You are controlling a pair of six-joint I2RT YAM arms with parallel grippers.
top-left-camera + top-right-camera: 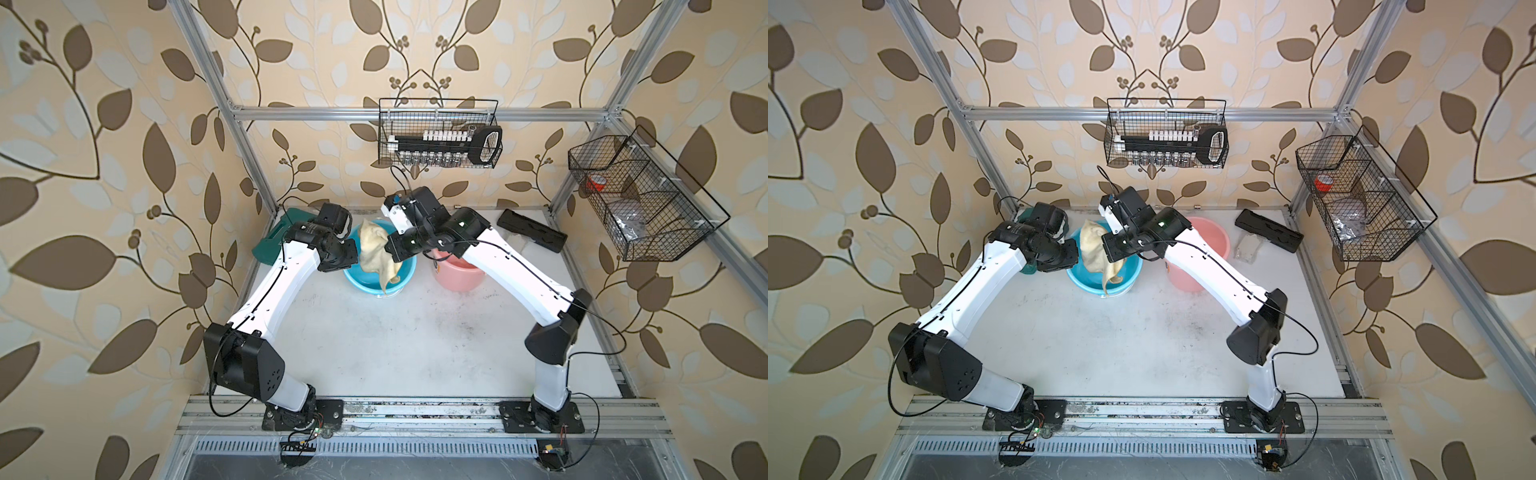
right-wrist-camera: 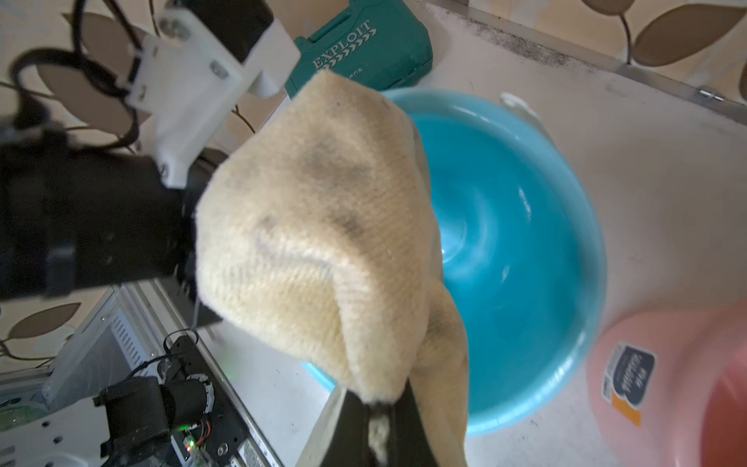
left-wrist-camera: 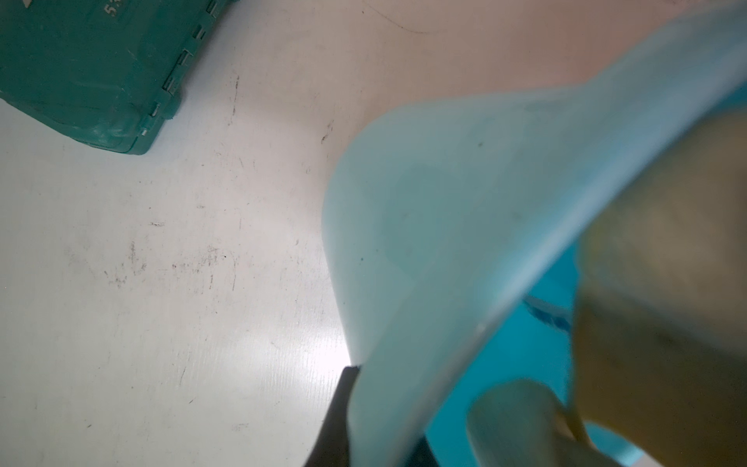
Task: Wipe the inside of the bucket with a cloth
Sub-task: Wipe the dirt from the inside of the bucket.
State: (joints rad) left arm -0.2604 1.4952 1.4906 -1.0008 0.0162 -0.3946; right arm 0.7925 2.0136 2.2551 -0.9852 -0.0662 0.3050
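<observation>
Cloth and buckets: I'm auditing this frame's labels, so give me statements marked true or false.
The pink bucket stands upright. True.
The right gripper pinches the cloth. True.
The cloth hangs over the pink bucket. False: over the blue bucket.
The left gripper is open. False: it is shut on the blue bucket's rim.
A green case lies near the blue bucket. True.

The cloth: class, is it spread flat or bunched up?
Bunched up. The cloth is pinched in folds by the shut right gripper over the blue bucket.
</observation>
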